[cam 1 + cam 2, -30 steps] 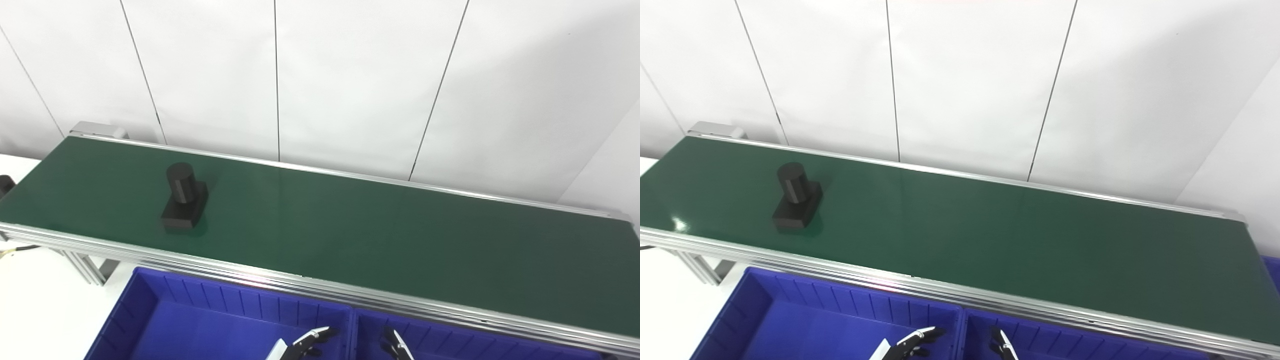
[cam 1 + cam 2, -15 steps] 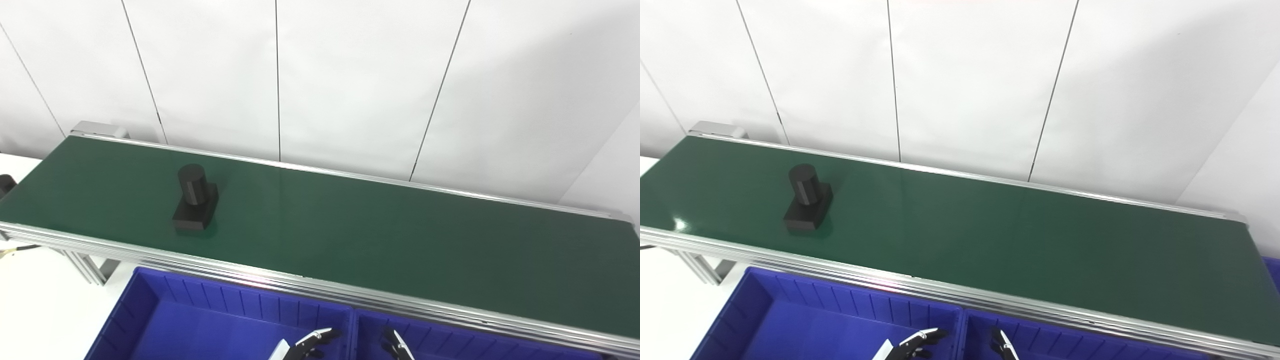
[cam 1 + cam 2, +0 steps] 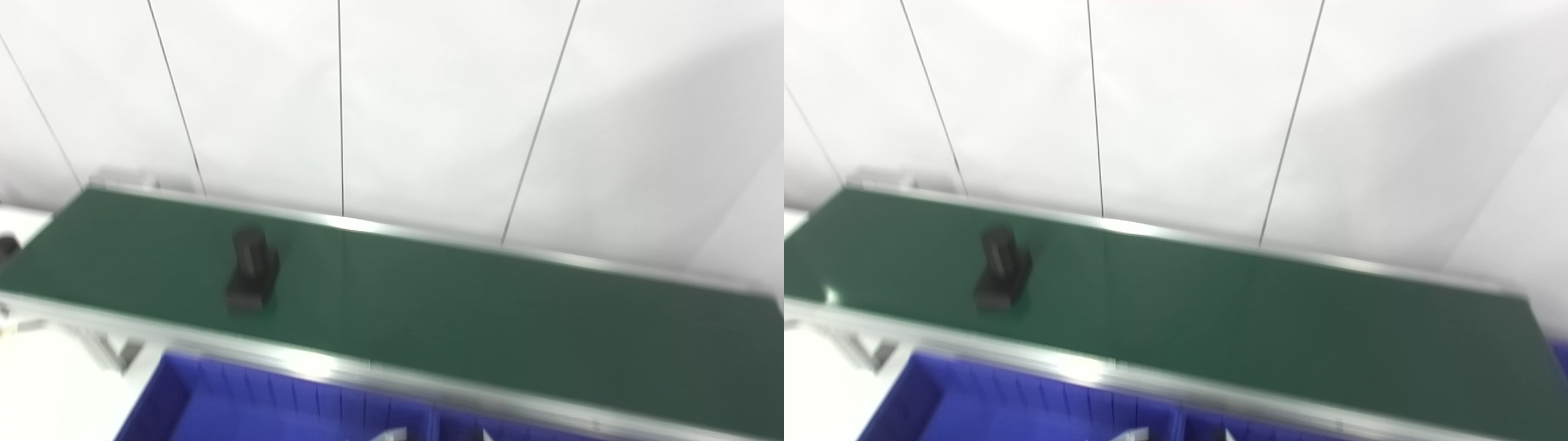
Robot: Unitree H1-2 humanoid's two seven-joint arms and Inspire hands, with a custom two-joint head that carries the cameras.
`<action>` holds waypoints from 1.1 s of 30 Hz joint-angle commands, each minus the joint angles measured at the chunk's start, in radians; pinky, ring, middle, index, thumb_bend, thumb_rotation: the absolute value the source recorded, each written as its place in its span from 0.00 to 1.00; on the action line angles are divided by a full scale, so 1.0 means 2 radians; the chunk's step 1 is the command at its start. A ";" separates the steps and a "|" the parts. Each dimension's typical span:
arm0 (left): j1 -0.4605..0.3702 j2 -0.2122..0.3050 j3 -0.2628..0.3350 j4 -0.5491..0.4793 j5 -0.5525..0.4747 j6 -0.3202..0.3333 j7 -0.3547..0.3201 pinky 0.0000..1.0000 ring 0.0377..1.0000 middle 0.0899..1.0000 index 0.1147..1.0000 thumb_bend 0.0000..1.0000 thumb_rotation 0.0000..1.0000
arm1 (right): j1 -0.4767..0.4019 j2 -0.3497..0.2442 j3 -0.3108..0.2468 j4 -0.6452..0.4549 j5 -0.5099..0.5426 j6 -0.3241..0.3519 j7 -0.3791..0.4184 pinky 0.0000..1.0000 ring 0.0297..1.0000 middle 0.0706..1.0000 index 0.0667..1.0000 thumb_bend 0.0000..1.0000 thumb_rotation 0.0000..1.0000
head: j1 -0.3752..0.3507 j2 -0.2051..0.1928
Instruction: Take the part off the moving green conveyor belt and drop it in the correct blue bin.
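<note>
**Status: Part On Belt, Pick Not Started**

At 6 o'clock, only the tips of the left hand (image 3: 392,435) and right hand (image 3: 487,436) show above the blue bins (image 3: 257,404); spread or closed cannot be told. Beyond, the black part (image 3: 251,275) stands at 9 o'clock on the green conveyor belt (image 3: 465,318). Grasp and drop remain.

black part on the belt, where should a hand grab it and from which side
Probably the upright round post of the black part, from above and the near side: it stands clear over the flat base, which lies low on the green belt. The picture is blurred, so detail is uncertain.
</note>
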 commanded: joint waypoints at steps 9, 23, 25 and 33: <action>-0.008 0.002 -0.004 -0.011 0.002 -0.020 0.011 0.73 0.83 0.83 0.78 0.79 1.00 | 0.000 -0.001 -0.003 0.000 0.003 -0.008 0.002 0.95 0.89 0.93 0.93 0.76 1.00 | 0.000 0.008; -0.004 0.001 0.000 -0.017 -0.010 -0.020 -0.005 0.75 0.84 0.85 0.79 0.81 0.98 | 0.040 -0.040 0.015 -0.161 -0.001 -0.008 0.001 0.83 0.83 0.87 0.91 0.78 0.96 | 0.000 0.017; -0.004 0.001 0.000 -0.019 -0.008 -0.020 -0.005 0.75 0.84 0.85 0.79 0.79 0.99 | 0.046 -0.053 0.027 -0.207 -0.010 -0.008 -0.012 0.75 0.80 0.83 0.87 0.78 0.95 | -0.002 0.018; -0.005 0.000 0.005 -0.018 -0.015 -0.020 -0.016 0.76 0.85 0.85 0.80 0.81 0.98 | 0.048 -0.047 0.015 -0.342 0.001 -0.008 -0.015 0.74 0.80 0.83 0.86 0.81 0.98 | -0.006 0.018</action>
